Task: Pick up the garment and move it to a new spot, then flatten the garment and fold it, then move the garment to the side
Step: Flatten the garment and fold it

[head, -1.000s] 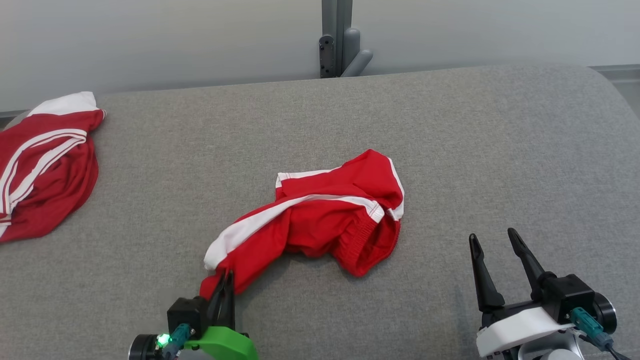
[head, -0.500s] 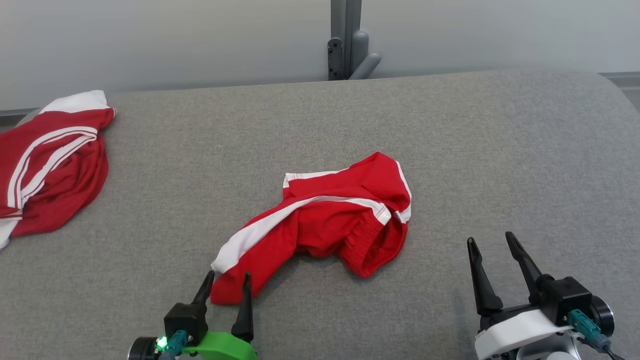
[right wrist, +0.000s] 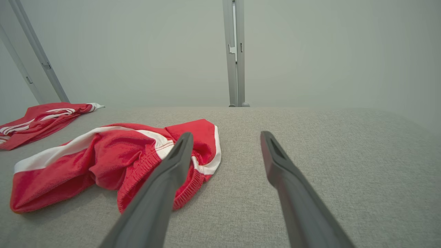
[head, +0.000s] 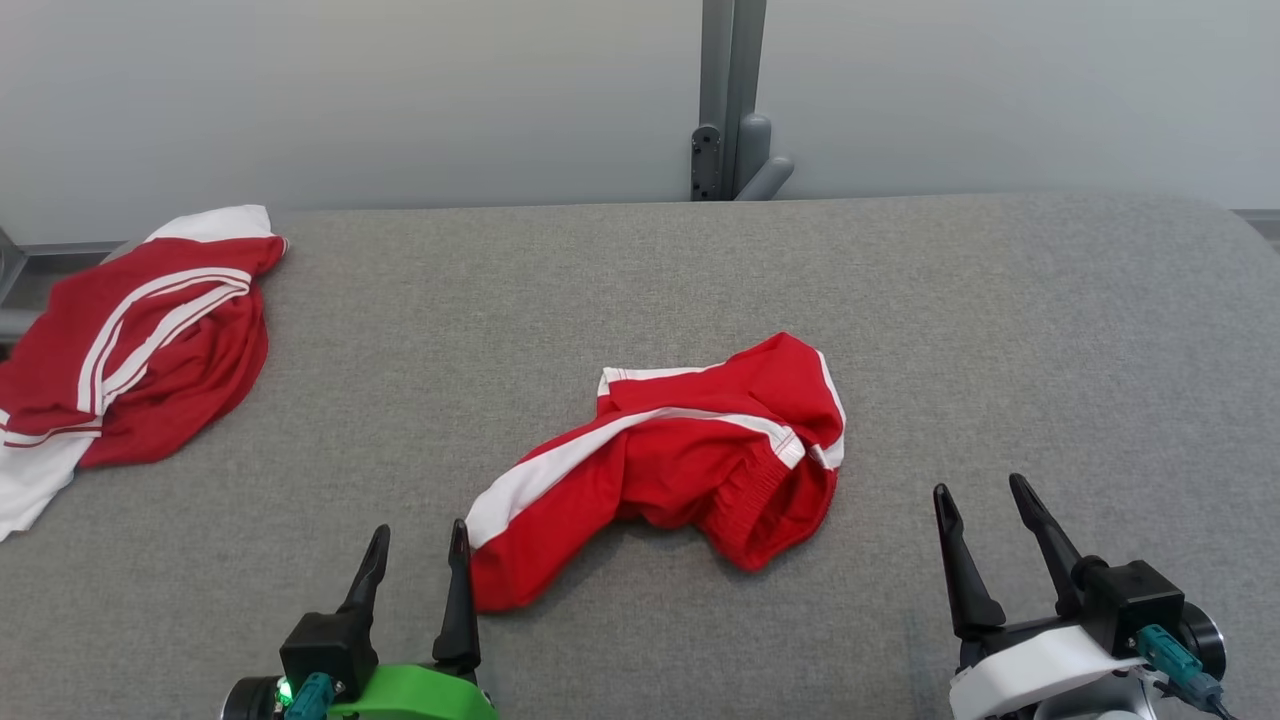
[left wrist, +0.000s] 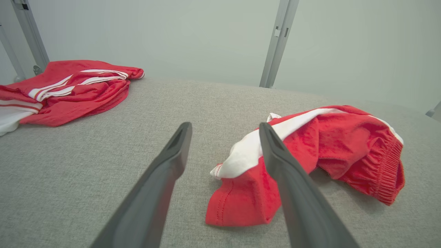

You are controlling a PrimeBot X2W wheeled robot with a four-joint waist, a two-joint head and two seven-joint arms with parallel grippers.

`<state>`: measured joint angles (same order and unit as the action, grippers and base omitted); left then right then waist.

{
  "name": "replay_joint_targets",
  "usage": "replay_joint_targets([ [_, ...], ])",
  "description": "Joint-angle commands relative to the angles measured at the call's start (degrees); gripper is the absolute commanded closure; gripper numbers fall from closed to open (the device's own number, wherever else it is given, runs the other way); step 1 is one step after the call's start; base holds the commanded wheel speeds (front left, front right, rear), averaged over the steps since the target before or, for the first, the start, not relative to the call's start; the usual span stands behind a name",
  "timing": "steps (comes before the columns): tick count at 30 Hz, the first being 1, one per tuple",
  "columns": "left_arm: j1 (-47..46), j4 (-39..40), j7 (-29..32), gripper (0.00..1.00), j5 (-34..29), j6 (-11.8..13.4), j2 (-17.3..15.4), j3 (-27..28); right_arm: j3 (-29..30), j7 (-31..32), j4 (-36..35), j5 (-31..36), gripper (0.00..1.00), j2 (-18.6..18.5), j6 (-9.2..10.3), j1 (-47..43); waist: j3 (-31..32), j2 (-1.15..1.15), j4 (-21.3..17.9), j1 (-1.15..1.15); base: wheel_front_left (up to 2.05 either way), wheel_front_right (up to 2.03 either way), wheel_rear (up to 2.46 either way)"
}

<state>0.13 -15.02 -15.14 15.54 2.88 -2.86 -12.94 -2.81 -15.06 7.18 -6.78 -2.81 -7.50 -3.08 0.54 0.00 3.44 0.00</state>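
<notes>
Head view: red shorts (head: 690,470) lie crumpled on the table (head: 1000,320), a corner just beside the wide-open, empty left end effector (head: 419,528) (the right end effector (head: 979,486) likewise) — grabbing that bunched corner could pinch several layers, so flattening fails.

No text, label, brand, number or sign can be read on the garment (head: 680,470) or on any other surface in view.
</notes>
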Motion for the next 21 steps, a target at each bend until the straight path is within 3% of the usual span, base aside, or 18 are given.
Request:
replay_joint_targets([
  [1, 1.1, 0.3, 0.0, 0.0, -0.1, 0.2, -0.1, 0.4, 0.2, -0.2, 0.0, -0.8, 0.0, -0.1, 0.02, -0.5, 0.5, 0.0, 0.6, 0.0, 0.0, 0.0, 0.0],
  [8, 1.1, 0.4, 0.0, 0.0, -0.4, 0.1, -0.1, 0.4, 0.1, -0.2, 2.2, -5.4, 0.0, -0.1, 0.02, 0.2, 1.0, 0.0, 2.8, 0.0, 0.0, 0.0, 0.0],
  [21, 0.8, -0.1, 0.0, 0.0, -1.2, -0.1, -0.1, 0.6, -6.8, -0.2, 18.2, -28.2, 0.0, -0.2, 0.01, 9.9, 0.2, 0.0, 9.4, 0.0, 0.0, 0.0, 0.0],
])
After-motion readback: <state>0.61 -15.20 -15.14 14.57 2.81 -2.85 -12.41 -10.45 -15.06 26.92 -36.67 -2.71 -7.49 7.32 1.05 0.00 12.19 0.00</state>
